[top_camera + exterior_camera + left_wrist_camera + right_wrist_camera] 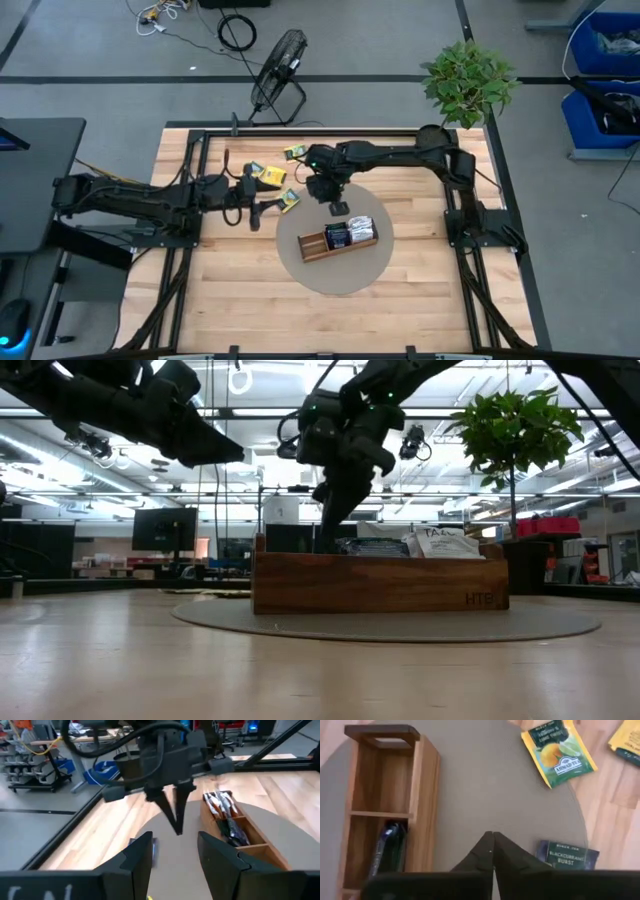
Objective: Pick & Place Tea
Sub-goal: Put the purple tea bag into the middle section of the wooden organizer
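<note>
Tea sachets lie in two places: some stand packed in the wooden tray (337,243), and others lie loose on the round grey mat (300,270) and the table around it. In the high view, dark sachets (337,235) fill the tray's middle compartment and white ones (362,229) the compartment nearer the right arm, while the third compartment holds nothing that shows. A yellow-and-green sachet (289,200) lies at the mat's edge, just beside the left gripper (262,209); another yellow one (270,175) and a third (294,152) lie further out on the wood.

The right gripper (338,207) hangs over the mat just beside the tray, its fingers (490,851) pressed together with nothing between them. Its wrist view shows a dark blue sachet (565,855) (printed "blackcurrant burst") flat on the mat close to those fingertips, and the yellow-and-green sachet (559,751) straddling the mat's rim.

The left gripper hovers at the mat's edge with its fingers (136,857) spread apart and empty, pointing towards the right gripper (175,815) and the tray (250,845).
</note>
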You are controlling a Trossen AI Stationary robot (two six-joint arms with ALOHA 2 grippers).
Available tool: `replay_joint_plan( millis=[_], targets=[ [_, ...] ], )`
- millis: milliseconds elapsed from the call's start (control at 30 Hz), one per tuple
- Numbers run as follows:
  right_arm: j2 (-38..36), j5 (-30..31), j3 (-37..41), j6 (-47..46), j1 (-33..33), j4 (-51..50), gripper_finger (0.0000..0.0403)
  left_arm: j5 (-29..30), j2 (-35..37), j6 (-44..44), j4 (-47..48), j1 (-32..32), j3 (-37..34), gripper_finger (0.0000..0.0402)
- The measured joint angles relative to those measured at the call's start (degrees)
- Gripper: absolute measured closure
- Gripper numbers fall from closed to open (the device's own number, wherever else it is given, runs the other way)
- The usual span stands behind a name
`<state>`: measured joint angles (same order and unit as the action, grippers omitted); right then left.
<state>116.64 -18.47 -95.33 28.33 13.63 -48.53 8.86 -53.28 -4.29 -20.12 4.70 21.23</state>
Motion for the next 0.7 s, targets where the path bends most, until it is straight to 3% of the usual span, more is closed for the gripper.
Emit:
replay_joint_plan(
  millis=[133, 367, 567, 700],
  targets=[
    [-4.1, 0.9, 5.8, -2.6, -0.1, 6.9, 0.0397, 0.1, 0.0, -0.3, 0.0, 0.7, 0.0, 0.0241],
    [-16.0, 1.9, 23.8, -8.3, -0.2, 27.0, 0.0399, 0.0, 0.0, 0.0, 0.4, 0.7, 0.0, 0.0241],
    [-26.8, 9.1, 37.7, -13.1, -2.4, 42.4, 0.04, -0.1, -0.8, 0.1, -0.5, 1.6, 0.0, 0.0241],
    [-33.2, 9.9, 45.4, -16.0, -3.7, 50.7, 0.04, -0.1, -3.3, -1.5, -2.9, 3.2, 0.1, 0.0241]
  ],
)
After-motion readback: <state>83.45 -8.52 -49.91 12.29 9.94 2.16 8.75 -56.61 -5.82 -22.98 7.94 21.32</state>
